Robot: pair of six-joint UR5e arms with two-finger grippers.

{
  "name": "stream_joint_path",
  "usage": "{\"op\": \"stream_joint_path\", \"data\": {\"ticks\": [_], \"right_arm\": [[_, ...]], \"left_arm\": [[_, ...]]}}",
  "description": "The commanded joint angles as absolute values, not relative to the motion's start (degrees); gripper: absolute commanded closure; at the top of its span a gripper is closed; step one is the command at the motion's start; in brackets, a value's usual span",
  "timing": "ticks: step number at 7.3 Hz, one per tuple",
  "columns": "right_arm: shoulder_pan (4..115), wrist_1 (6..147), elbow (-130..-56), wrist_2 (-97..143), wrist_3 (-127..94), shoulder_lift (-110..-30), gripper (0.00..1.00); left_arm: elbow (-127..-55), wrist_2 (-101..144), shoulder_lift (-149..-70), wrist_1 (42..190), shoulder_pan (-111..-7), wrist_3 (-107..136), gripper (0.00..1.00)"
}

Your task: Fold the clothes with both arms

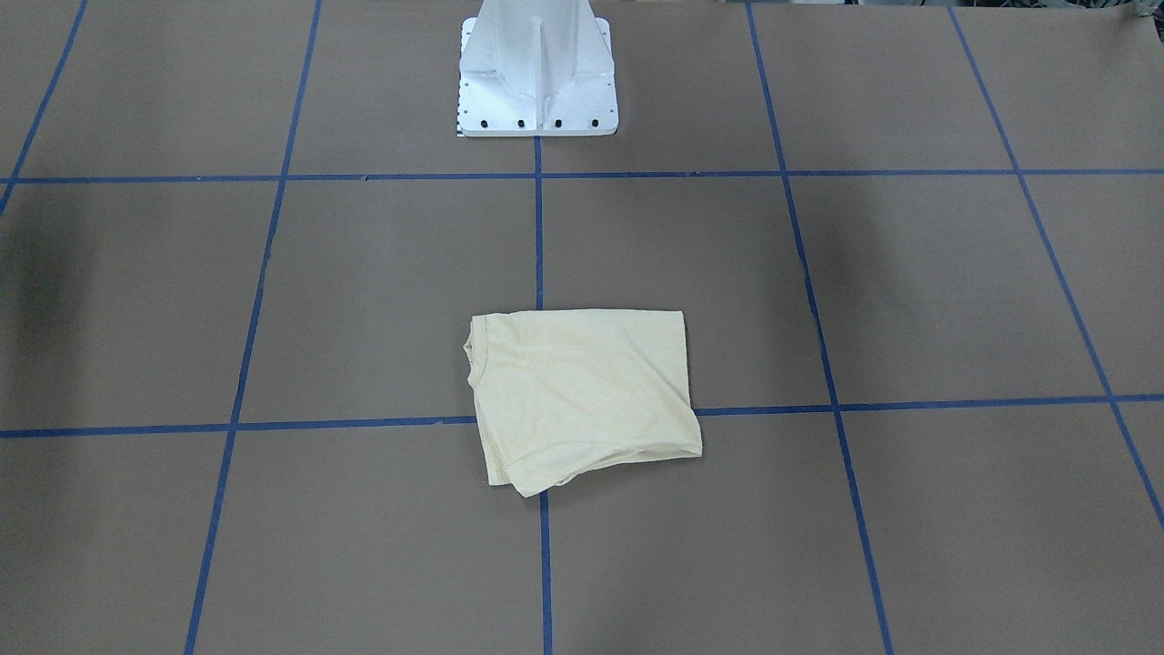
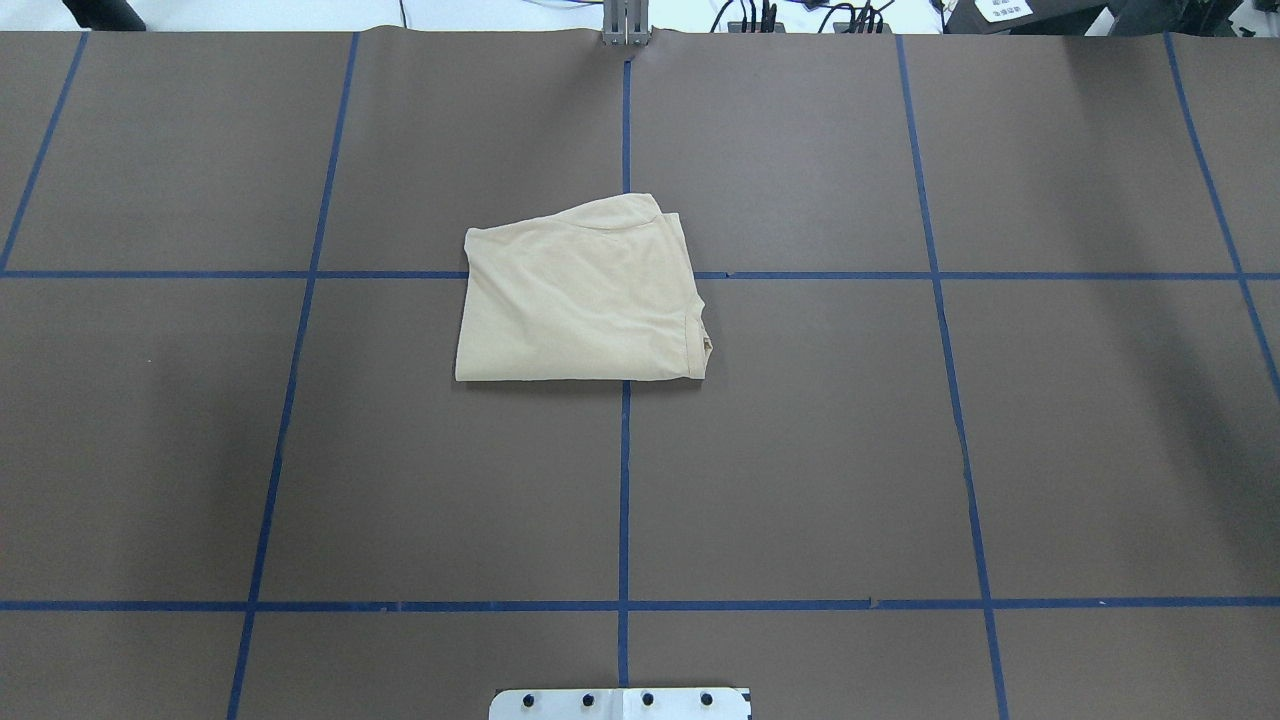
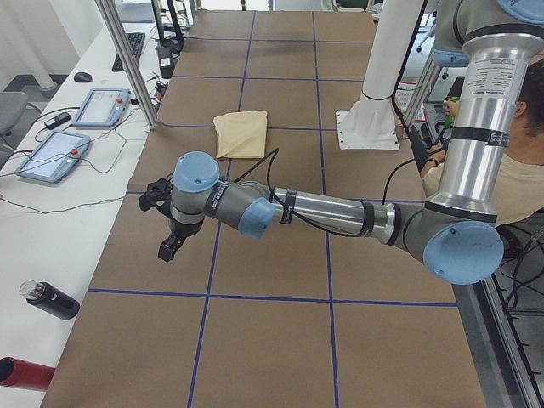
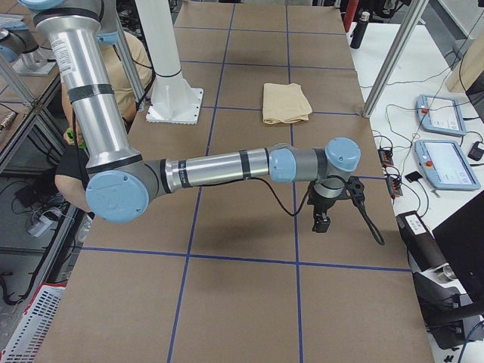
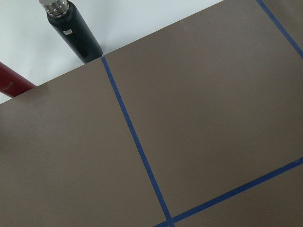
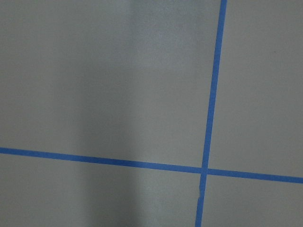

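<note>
The T-shirt (image 2: pixel 580 295) is lying folded into a rough rectangle on the table (image 2: pixel 900 450), covering a crossing of the blue tape lines (image 2: pixel 622 480) and sitting a little to the left of the centre line, on the far side from the white pedestal base (image 1: pixel 538 82). Its neck opening is showing at the near right corner of the bundle, and the far edge is bulging slightly where the layers are not lining up. Neither arm is touching it. The left arm (image 3: pixel 327 212) is reaching out low over the brown paper well to the left of the shirt, with the left gripper (image 3: pixel 170 246) hanging fingers-down above the surface; from this side view alone I cannot tell whether its fingers are spread or closed. The right arm (image 4: pixel 215 166) is stretching out the same way well to the right of the shirt, and the right gripper (image 4: pixel 321 221) is pointing down over the paper (its fingers are likewise too small to judge). The left wrist camera is looking at bare paper and tape, with a black bottle (image 5: pixel 71 30) and a red bottle (image 5: pixel 12 85) standing on the white bench past the table's edge. A person (image 3: pixel 520 183) is sitting behind the robot.
</note>
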State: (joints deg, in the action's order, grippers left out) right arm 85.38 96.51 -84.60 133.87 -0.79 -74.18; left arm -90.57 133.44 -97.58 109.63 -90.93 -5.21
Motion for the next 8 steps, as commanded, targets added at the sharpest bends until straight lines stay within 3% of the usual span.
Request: {"op": "stream_joint_path", "data": {"ticks": [1,8], "right_arm": [[85.34,96.50,-86.03,133.86,-0.70,-75.40,0.00],[85.34,96.50,-88.33,133.86,-0.88,-77.79,0.00]], "left_arm": [[-91.41,133.68,-96.07,109.95,-90.88,-4.75,0.00],[-94.22,133.77,-94.31,109.95,-90.79,-4.31,0.00]]}}
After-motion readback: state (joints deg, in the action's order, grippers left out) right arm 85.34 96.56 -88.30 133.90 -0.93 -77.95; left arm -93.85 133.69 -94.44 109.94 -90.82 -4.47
